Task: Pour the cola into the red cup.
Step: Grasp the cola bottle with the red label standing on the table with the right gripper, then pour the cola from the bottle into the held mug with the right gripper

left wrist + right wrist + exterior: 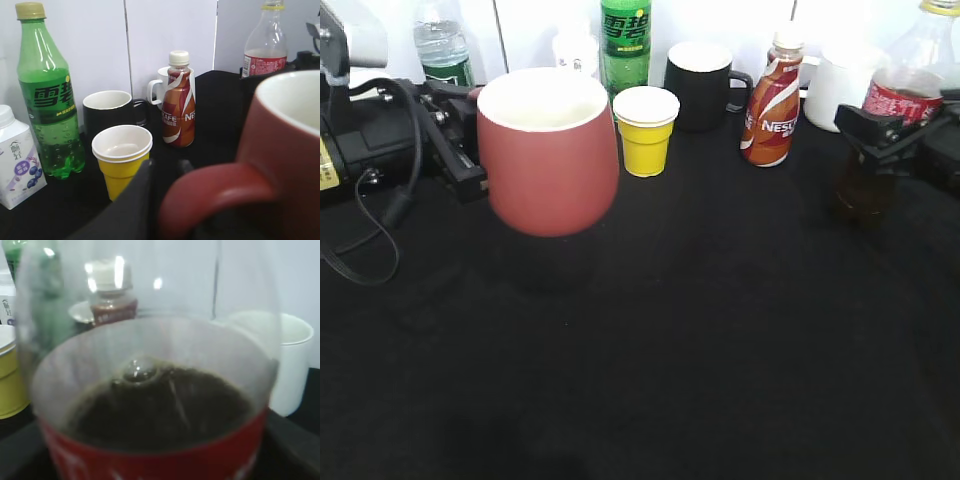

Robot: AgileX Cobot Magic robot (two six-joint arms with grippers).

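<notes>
In the exterior view, the red cup (548, 150) hangs above the black counter (700, 330) at left of centre, the left gripper (470, 140) clenched on its handle side. At the right edge the right gripper (880, 135) is closing on the cola (905, 95) bottle, upright. A yellow cup (646, 130) and a Nescafe bottle (770, 100) stand between them.

In the left wrist view, the cup's handle (220, 192) fills the lower right, held by the jaws.

In the right wrist view, dark cola fills the lower frame; whether the jaws are closed cannot be told here.
</notes>
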